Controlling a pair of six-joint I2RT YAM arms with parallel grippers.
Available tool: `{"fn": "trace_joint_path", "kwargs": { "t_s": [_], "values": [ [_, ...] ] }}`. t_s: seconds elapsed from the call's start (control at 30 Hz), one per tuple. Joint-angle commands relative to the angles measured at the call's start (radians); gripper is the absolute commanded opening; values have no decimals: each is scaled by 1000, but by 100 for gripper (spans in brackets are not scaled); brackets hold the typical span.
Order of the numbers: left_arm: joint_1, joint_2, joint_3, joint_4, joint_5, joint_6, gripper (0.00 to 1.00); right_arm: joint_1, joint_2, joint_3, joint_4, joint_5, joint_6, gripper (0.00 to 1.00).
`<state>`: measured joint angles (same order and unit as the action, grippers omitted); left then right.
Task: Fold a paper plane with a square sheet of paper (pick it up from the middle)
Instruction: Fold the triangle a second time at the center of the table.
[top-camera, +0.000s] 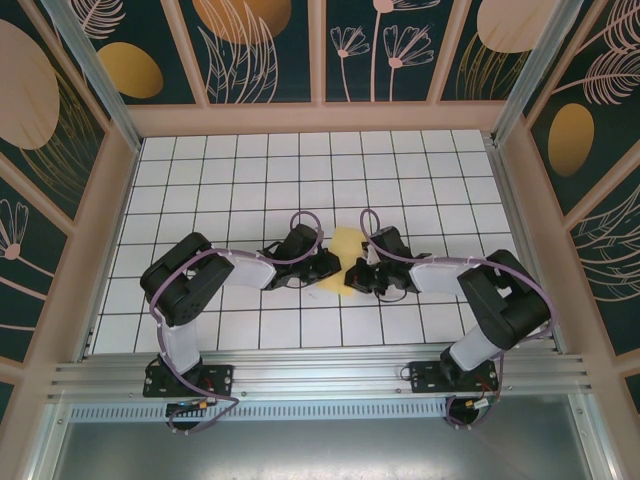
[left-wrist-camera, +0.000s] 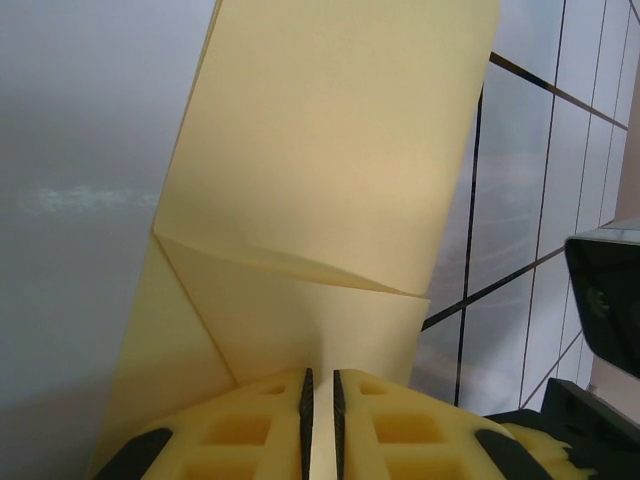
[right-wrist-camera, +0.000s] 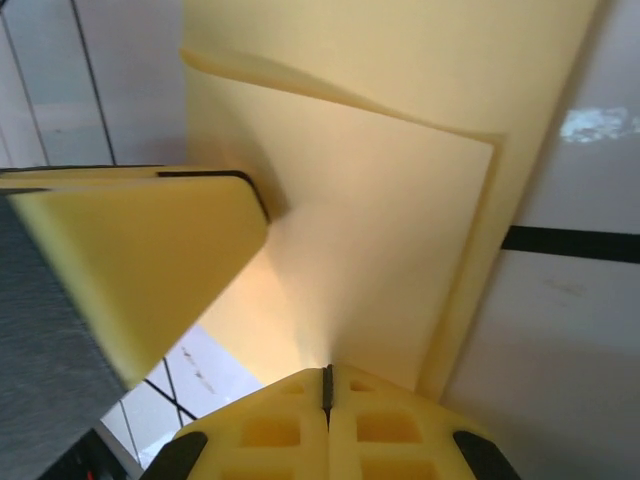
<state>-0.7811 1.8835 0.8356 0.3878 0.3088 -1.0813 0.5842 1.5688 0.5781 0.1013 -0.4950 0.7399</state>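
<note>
The square sheet of paper (top-camera: 346, 245) is pale yellow, folded over with layered flaps, and lies on the tiled table under my two grippers. In the left wrist view the sheet (left-wrist-camera: 330, 150) lies in front of my left gripper (left-wrist-camera: 320, 385). Its pads stand a narrow slit apart with a paper edge running down between them. In the right wrist view my right gripper (right-wrist-camera: 326, 380) is pressed shut on the lower edge of the sheet (right-wrist-camera: 400, 230). A finger (right-wrist-camera: 140, 260) of the left gripper touches the paper from the left. From above, the left gripper (top-camera: 337, 266) and right gripper (top-camera: 353, 273) meet tip to tip.
The white grid-tiled table (top-camera: 300, 170) is walled by wooden frames with dark floral panels (top-camera: 260, 50). Both arms lie low and bent inward across the near half. An aluminium rail (top-camera: 320, 375) carries their bases along the front edge.
</note>
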Motion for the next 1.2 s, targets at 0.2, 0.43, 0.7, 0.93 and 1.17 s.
{"fn": "trace_joint_path", "kwargs": {
  "t_s": [0.2, 0.43, 0.7, 0.93, 1.17],
  "values": [
    [5, -76, 12, -39, -47, 16, 25, -31, 36, -25, 28, -9, -28, 4],
    [6, -72, -32, 110, 24, -51, 21, -32, 52, -59, 65, -31, -4, 4],
    [5, -15, -87, 278, 75, -164, 19, -32, 49, -68, 76, -35, 13, 4],
    [-8, 18, -28, 155, 29, -158, 24, -32, 49, -63, 62, -25, 13, 4],
    [-18, 48, 16, 55, -48, -132, 25, -31, 46, -63, 46, -13, 10, 4]
  ]
}}
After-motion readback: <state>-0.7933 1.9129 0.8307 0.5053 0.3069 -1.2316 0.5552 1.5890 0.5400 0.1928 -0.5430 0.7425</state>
